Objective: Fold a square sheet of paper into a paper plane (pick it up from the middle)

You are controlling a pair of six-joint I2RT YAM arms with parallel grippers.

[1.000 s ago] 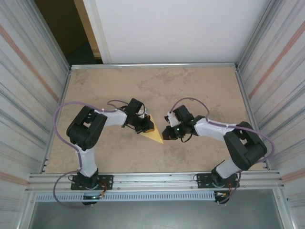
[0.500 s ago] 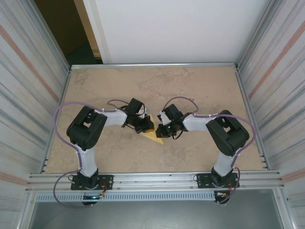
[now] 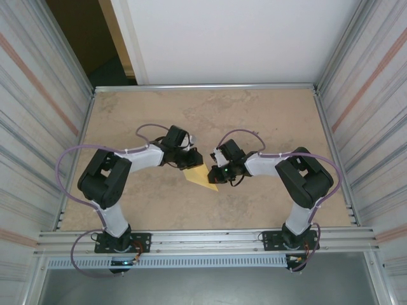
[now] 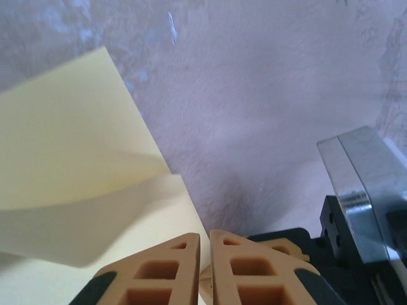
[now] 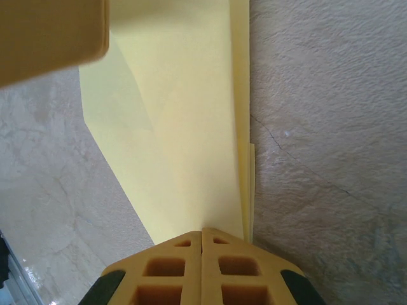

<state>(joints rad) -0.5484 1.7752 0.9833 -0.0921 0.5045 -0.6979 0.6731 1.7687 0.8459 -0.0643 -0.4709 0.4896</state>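
- The left gripper (image 3: 191, 161) is standing with its tan ribbed fingers (image 4: 159, 270) barely parted, a thin slit showing between them in its wrist view; nothing is visibly sitting in that slit.
- Its tips are hovering at the 11 o'clock edge of the pale-yellow folded sheet of paper (image 3: 201, 178), where one flap is curling up off the layer beneath it, toward 9 o'clock of the fingers in the left wrist view.
- The right gripper (image 3: 218, 174) is pressed fully closed, its two fingers (image 5: 172, 270) meeting in a single line.
- Its closed tips are touching the paper's 3 o'clock side, on a long straight fold edge; I cannot tell whether a layer is pinched between them.
- The paper is lying as a creased, pointed shape, its tip aiming toward 4 o'clock in the top view.
- It is resting on the beige marbled tabletop (image 3: 267, 121), near the middle, between the two grippers.
- The two arms are reaching inward from 7 and 5 o'clock.
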